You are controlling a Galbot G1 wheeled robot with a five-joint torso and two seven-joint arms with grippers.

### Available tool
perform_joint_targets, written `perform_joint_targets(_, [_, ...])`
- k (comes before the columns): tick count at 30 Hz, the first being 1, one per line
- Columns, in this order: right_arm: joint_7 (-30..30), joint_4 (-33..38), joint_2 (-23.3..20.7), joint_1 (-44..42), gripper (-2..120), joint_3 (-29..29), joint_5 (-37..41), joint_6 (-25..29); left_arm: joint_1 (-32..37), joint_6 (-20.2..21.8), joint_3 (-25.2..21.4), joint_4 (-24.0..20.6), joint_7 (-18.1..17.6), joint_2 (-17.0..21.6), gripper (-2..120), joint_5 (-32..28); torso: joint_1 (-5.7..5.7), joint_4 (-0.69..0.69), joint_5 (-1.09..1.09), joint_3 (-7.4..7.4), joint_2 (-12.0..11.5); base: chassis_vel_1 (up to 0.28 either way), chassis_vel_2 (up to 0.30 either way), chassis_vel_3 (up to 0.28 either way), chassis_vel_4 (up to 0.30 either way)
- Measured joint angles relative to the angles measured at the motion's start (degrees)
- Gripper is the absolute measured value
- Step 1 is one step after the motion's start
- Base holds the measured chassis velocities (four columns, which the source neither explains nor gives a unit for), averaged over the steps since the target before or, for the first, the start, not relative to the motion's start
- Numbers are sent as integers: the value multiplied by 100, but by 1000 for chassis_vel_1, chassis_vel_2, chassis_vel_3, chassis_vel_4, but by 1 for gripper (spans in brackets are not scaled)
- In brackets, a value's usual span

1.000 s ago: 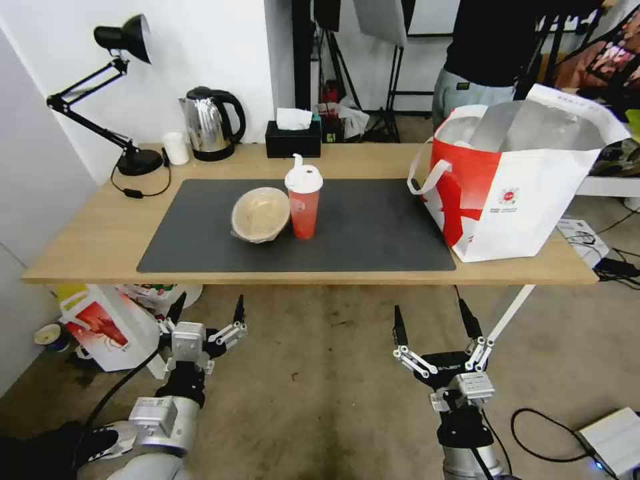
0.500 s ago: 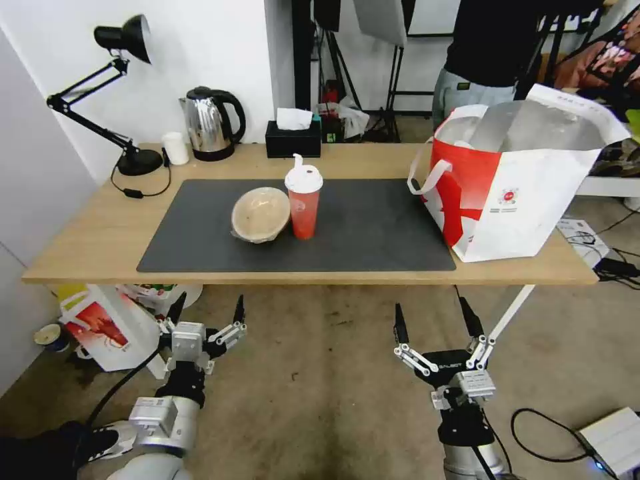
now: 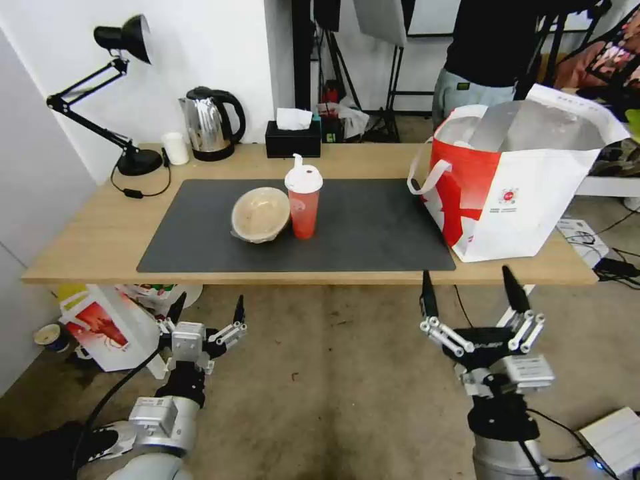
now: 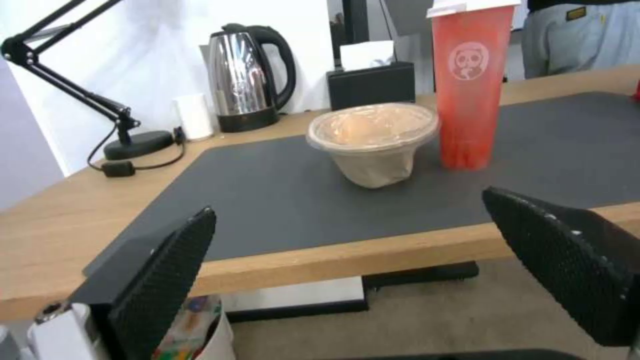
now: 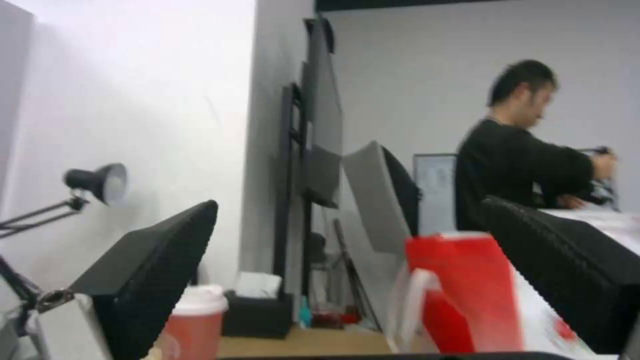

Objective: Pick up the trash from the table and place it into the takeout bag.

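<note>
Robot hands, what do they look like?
Each gripper, left and right, has two pointy black fingers with bumpy pads, on silver links. The wrists are silver and black. White lettering marks the right one, and a black cable runs along the left arm.

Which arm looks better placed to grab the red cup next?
Probably the right. The left gripper hangs open below the table edge, nearer the red cup and tan bowl. But the right gripper, also open, is already moving up toward the table.
</note>
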Motion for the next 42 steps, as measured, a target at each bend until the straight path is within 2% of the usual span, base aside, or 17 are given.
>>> perform_joint_targets(2, [-395,-71,-208,656,100,-5,555,-16,0,0,0,0,0,0,100,0,0,3,1,0,0,0,0,0,0])
perform_joint_targets(8, [-932,-83,-434,1513,100,-114,1441,-16,0,0,0,0,0,0,100,0,0,2,0,0,0,0,0,0,0])
perform_joint_targets(12, [-1536,-92,-683,2314,100,-204,2645,-104,0,0,0,0,0,0,100,0,0,1,0,0,0,0,0,0,0])
perform_joint_targets(13, [-1536,-92,-683,2314,100,-204,2645,-104,0,0,0,0,0,0,100,0,0,1,0,0,0,0,0,0,0])
perform_joint_targets(17, [-2375,-195,-984,3133,100,-312,3972,-573,0,0,0,0,0,0,100,0,0,2,0,1,0,0,0,0,0])
perform_joint_targets(18, [-2375,-195,-984,3133,100,-312,3972,-573,0,0,0,0,0,0,100,0,0,2,0,1,0,0,0,0,0])
perform_joint_targets(20, [-2758,-255,-1117,3574,100,-475,4581,-845,0,0,0,0,0,0,100,0,0,1,-1,0,0,0,0,0,0])
perform_joint_targets(22, [-2947,-330,-1199,3997,100,-735,5131,-1025,0,0,0,0,0,0,100,0,0,2,0,0,0,0,0,0,0])
perform_joint_targets(23, [-2947,-330,-1199,3997,100,-735,5131,-1025,0,0,0,0,0,0,100,0,0,2,0,0,0,0,0,0,0])
perform_joint_targets(28, [-3226,-421,-1277,4508,100,-1069,6190,-1484,0,0,0,0,0,0,100,0,0,1,0,0,0,0,0,0,0])
perform_joint_targets(33, [-3346,-553,-1312,4684,100,-1364,6419,-1881,0,0,0,0,0,0,100,0,0,1,1,0,-1,0,0,0,0])
perform_joint_targets(42, [-3217,-592,-1284,4846,100,-1612,6431,-2256,0,0,0,0,0,0,100,0,0,1,0,0,0,0,0,0,0])
